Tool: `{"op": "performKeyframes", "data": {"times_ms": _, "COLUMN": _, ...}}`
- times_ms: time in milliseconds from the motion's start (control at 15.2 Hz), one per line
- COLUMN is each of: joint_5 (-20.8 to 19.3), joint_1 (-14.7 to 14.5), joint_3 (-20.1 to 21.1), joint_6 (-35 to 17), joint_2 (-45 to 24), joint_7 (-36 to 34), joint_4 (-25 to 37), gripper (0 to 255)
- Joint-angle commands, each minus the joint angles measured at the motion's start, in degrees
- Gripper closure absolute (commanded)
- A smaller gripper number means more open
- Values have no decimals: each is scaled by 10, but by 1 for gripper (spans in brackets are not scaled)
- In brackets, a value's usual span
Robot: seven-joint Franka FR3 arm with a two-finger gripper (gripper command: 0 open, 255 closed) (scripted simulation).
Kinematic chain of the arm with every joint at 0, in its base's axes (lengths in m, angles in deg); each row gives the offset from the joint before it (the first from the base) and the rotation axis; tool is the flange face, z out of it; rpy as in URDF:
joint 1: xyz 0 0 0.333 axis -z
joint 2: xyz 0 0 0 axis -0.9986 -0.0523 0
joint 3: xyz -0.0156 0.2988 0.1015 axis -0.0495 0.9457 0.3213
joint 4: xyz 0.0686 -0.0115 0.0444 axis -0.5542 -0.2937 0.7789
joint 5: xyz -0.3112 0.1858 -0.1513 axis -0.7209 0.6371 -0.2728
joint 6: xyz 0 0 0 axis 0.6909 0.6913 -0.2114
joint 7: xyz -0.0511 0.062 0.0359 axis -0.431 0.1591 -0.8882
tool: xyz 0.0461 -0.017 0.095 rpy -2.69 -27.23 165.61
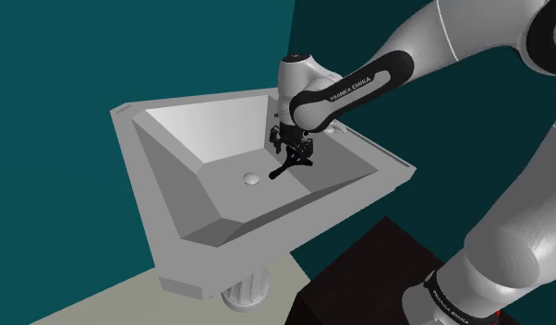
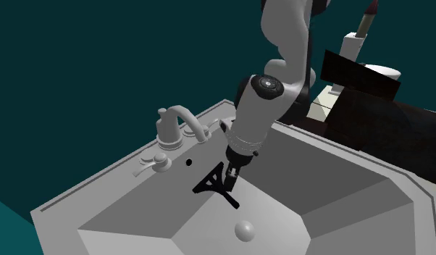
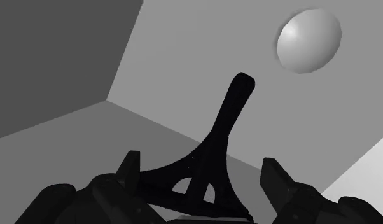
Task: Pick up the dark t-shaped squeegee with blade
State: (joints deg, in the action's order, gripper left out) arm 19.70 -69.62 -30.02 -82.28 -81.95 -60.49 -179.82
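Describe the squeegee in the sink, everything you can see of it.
The squeegee is plain black and T-shaped: a slim, round-ended handle flares through curved braces into a cross blade. It lies low in the grey sink, handle pointing toward the domed drain plug. Its blade end sits between the fingers of the open gripper, which seem not to touch it.

Arm (image 1: pixel 359 88) stretched out, gripper (image 1: pixel 293 155) pointing down with fingers apart.
The white arm comes in from the shoulder view's right side, bends at a dark joint and reaches toward the left. The wrist (image 1: pixel 299 97) turns the black gripper steeply downward, a little tilted. In the wrist view the two fingers (image 3: pixel 130 168) stand wide apart and do not touch each other.
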Motion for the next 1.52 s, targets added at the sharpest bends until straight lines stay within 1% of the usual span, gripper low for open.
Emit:
{"op": "performKeyframes", "data": {"times_ms": 0, "joint_5": -33, "joint_1": -9, "joint_3": -15, "joint_6": 3, "joint_2": -48, "joint_7": -57, "joint_4": 37, "gripper": 0}}
{"op": "performKeyframes", "data": {"times_ms": 66, "joint_5": -32, "joint_1": -10, "joint_3": -17, "joint_6": 3, "joint_2": -49, "joint_7": -57, "joint_4": 37, "gripper": 0}}
{"op": "performKeyframes", "data": {"times_ms": 528, "joint_5": -69, "joint_1": -20, "joint_3": -31, "joint_6": -37, "joint_2": -91, "joint_7": -89, "joint_4": 30, "gripper": 0}}
{"op": "performKeyframes", "data": {"times_ms": 660, "joint_5": -68, "joint_1": -20, "joint_3": -31, "joint_6": -38, "joint_2": -91, "joint_7": -89, "joint_4": 30, "gripper": 0}}
{"op": "performKeyframes", "data": {"times_ms": 726, "joint_5": -68, "joint_1": -20, "joint_3": -31, "joint_6": -38, "joint_2": -90, "joint_7": -88, "joint_4": 29, "gripper": 255}}
{"op": "performKeyframes", "data": {"times_ms": 1320, "joint_5": -68, "joint_1": -20, "joint_3": -31, "joint_6": -37, "joint_2": -91, "joint_7": -89, "joint_4": 30, "gripper": 255}}
{"op": "performKeyframes", "data": {"times_ms": 1452, "joint_5": -59, "joint_1": -17, "joint_3": -27, "joint_6": -27, "joint_2": -80, "joint_7": -80, "joint_4": 31, "gripper": 255}}
